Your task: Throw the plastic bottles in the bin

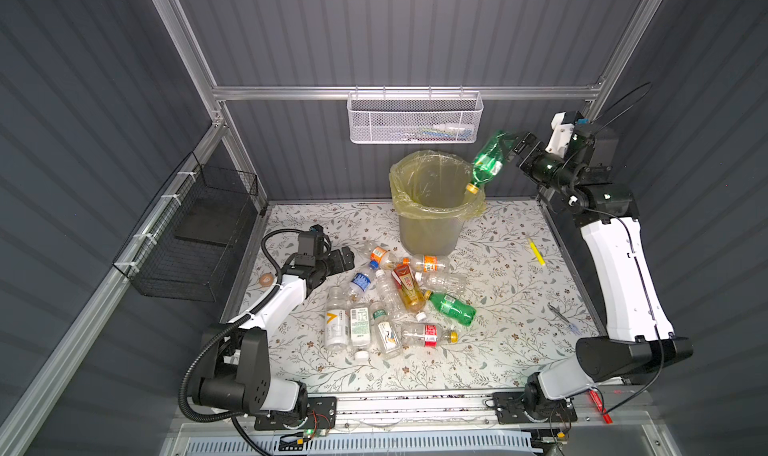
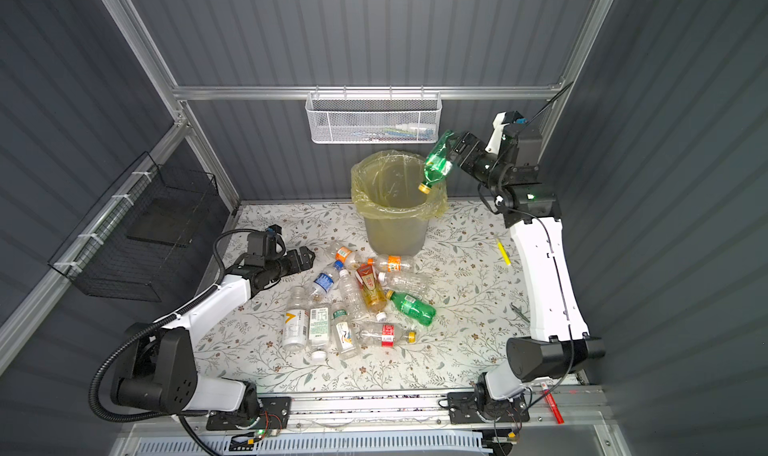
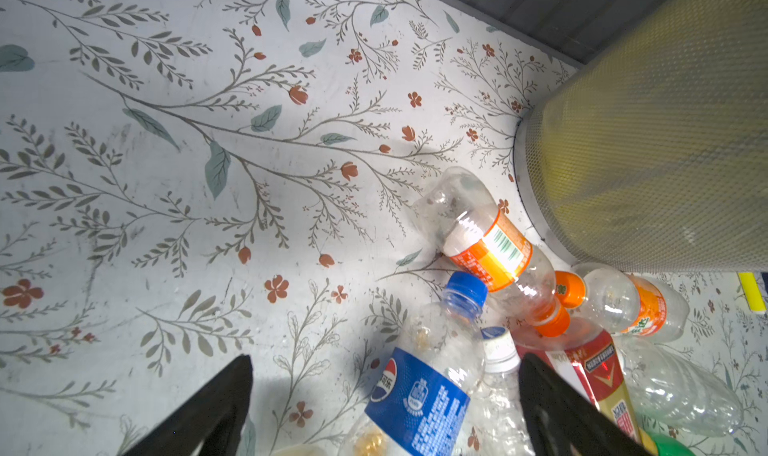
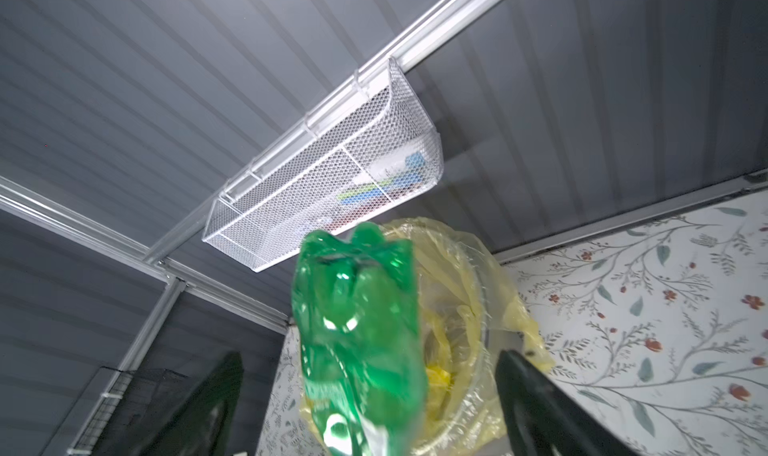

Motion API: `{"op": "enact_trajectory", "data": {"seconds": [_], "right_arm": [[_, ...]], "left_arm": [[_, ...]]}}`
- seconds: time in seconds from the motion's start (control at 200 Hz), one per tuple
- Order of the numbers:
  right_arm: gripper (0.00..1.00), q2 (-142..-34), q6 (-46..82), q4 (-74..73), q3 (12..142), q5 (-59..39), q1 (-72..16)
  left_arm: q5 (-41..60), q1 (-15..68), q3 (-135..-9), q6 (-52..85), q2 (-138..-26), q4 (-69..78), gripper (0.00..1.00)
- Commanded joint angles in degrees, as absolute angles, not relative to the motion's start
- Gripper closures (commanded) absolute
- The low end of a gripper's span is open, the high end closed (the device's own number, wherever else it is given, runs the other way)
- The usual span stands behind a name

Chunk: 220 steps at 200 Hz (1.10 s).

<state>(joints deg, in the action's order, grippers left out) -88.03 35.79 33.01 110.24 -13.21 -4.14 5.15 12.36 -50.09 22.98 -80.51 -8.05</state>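
Start only: green bottle [image 1: 488, 162] hangs cap-down over the bin [image 1: 430, 233] between the right tool [image 1: 513, 144]'s spread jaws; bottle pile [image 1: 395, 296] remains on the bench [image 1: 498, 308] beside the open, empty left tool [image 1: 347, 258].

The table [image 1: 498, 350] has a white top printed with leafy sprigs and small red flowers. The bin [image 1: 430, 233] stands on it near the back edge, and just in front the plastic bottles [image 1: 409, 287] lie on their sides in a loose heap, some overlapping. A yellow pen [image 1: 536, 251] lies apart to the right, a small metal tool [image 1: 559, 312] near the right edge.
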Motion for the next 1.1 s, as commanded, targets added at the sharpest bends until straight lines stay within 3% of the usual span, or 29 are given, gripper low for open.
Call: {"op": "enact_trajectory", "data": {"seconds": [0.0, 0.465, 0.915, 1.096], "right_arm": [[0.01, -85.8, 36.9, 35.1, 97.8, -14.8, -1.5], [0.01, -64.5, 36.9, 30.3, 55.4, -10.4, 5.1], [0.02, -67.5, 34.1, 26.3, 50.5, -13.4, 5.3], [0.02, -67.6, 34.1, 24.6, 49.3, -12.8, 5.3]], "left_arm": [[5.0, 12.7, -48.7, 22.6, -79.2, -9.6, 0.00], [9.4, 15.5, -52.3, 15.4, -88.1, -12.4, 0.02], [4.4, 21.1, -55.4, 11.9, -96.4, -14.3, 0.10], [2.4, 21.2, -56.2, 11.1, -97.5, -15.0, 0.21]]}}
